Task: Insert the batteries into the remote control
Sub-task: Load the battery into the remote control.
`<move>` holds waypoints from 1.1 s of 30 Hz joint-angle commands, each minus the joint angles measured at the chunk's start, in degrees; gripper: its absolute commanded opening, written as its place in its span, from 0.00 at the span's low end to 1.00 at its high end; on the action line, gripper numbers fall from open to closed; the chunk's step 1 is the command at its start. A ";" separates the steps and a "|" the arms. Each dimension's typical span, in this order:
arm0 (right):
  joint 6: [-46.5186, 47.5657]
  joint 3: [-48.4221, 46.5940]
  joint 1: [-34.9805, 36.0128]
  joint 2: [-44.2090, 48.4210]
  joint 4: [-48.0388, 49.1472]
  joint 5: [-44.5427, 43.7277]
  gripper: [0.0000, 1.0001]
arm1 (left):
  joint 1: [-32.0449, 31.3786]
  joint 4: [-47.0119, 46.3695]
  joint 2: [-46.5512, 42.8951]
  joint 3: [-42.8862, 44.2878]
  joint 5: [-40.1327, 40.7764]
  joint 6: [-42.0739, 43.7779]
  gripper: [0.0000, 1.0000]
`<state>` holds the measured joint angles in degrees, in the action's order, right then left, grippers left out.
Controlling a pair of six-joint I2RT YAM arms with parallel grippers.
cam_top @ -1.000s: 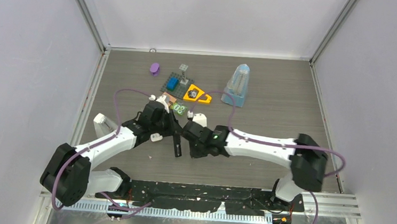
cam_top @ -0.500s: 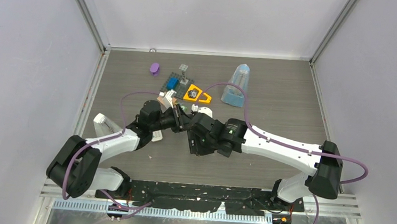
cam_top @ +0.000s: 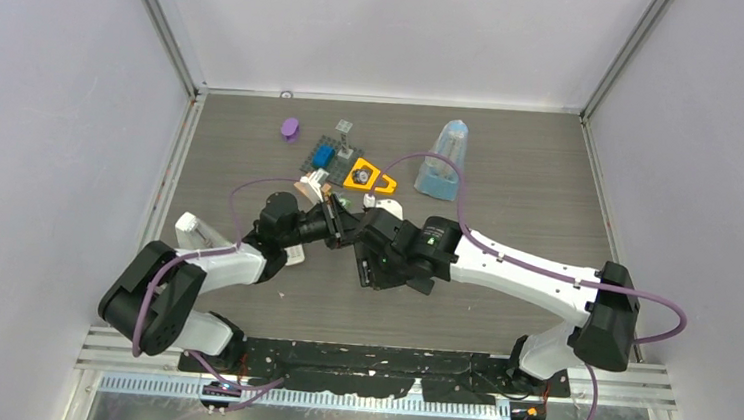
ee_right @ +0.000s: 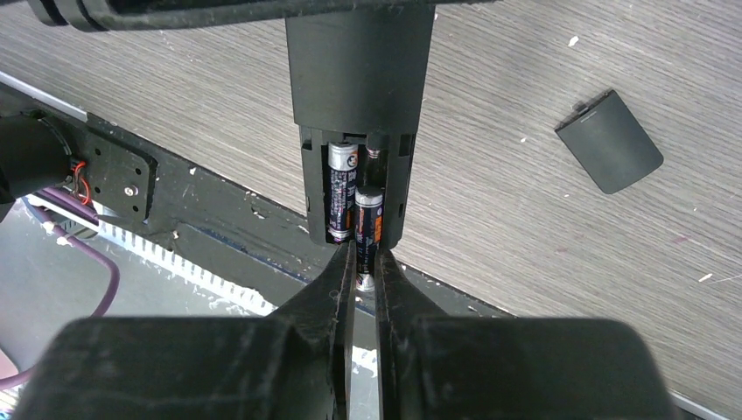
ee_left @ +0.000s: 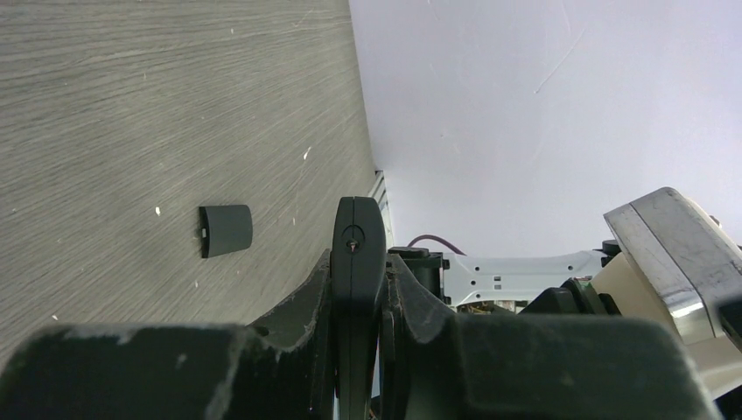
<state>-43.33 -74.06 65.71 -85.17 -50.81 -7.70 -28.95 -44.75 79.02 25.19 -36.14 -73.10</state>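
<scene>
My left claw (ee_left: 360, 265) is shut tight on the broad faces of the black remote control (ee_right: 359, 70) and holds it up above the grey worktop (ee_right: 525, 227). The battery space at its end is open and faces my right wrist camera. One battery (ee_right: 340, 188) sits in the left slot. The second battery (ee_right: 368, 217) lies in the right slot, a bit lower. My right claw (ee_right: 365, 258) is narrow and pinches the bottom end of the second battery. The small dark battery lid (ee_right: 610, 142) lies flat on the worktop, off to one side and apart from the remote control. From above, both claws meet near the middle of the worktop.
</scene>
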 commanded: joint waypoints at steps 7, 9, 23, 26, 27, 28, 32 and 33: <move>1.06 -2.24 -1.23 -1.32 -0.18 -0.99 0.19 | 0.30 -8.66 0.30 -0.20 -2.37 -3.90 0.00; 1.25 -2.52 -1.55 -1.68 -0.07 -1.00 0.20 | 0.30 -10.44 0.81 -0.57 -2.80 -5.04 0.00; 3.17 -3.16 -3.73 -3.27 1.39 0.81 0.20 | 0.30 -13.52 2.00 -1.88 -3.94 -7.62 0.00; 3.05 -2.86 -3.88 -3.26 1.60 1.15 0.22 | 0.32 -13.73 2.24 -1.84 -3.50 -8.87 0.00; 3.00 -2.85 -3.90 -3.21 1.59 1.23 0.24 | 0.30 -13.67 2.34 -1.84 -3.22 -9.13 0.00; 2.95 -2.78 -3.90 -3.07 1.59 1.26 0.25 | 0.30 -13.51 2.34 -1.94 -3.05 -9.21 0.00; 2.33 -2.68 -3.93 -2.61 1.13 1.06 0.37 | 0.30 -12.48 2.38 -2.07 -2.02 -9.38 0.00; 2.18 -2.58 -3.95 -2.45 1.12 0.95 0.40 | 0.30 -12.14 2.40 -2.06 -1.82 -9.28 0.00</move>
<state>-40.88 -75.81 62.13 -87.50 -51.05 -5.63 -28.38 -52.05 82.04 22.70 -36.69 -78.08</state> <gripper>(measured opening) 0.354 0.179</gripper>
